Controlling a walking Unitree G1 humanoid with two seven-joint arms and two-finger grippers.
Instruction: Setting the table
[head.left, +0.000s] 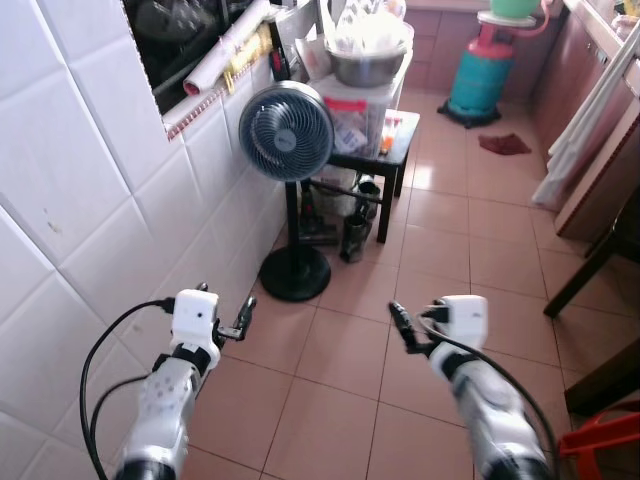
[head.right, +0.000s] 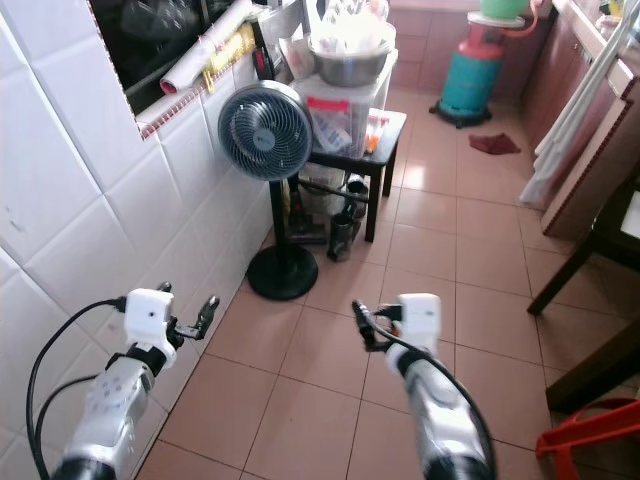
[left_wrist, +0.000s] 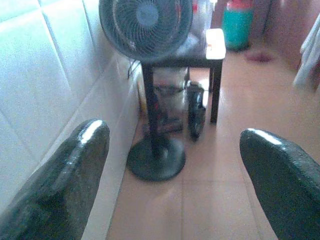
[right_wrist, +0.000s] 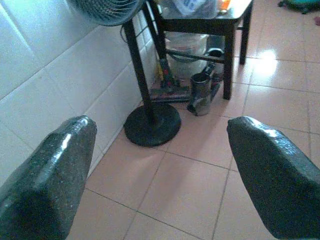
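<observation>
Both the left end effector (head.left: 243, 318) and right end effector (head.left: 400, 325) hover wide apart, empty, over the tiled floor (head.left: 440, 240); a fan (head.left: 286, 131) stands beside a cluttered bench (head.left: 398, 150).

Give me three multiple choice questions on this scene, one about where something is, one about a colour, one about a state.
1. Where does the grey pedestal fan stand?
A. against the white tiled wall, beside the small black side table
B. on top of that table
C. next to the gas cylinder

2. What colour is the body of the gas cylinder?
A. yellow
B. teal
C. white

3. How are the jaws of the left gripper and right gripper?
A. both open and empty
B. both shut
C. one holds a plate

Answers: 1 A, its round base sits on the floor by the wall; 2 B, teal under a red top; 3 A, floor shows between each pair.
</observation>
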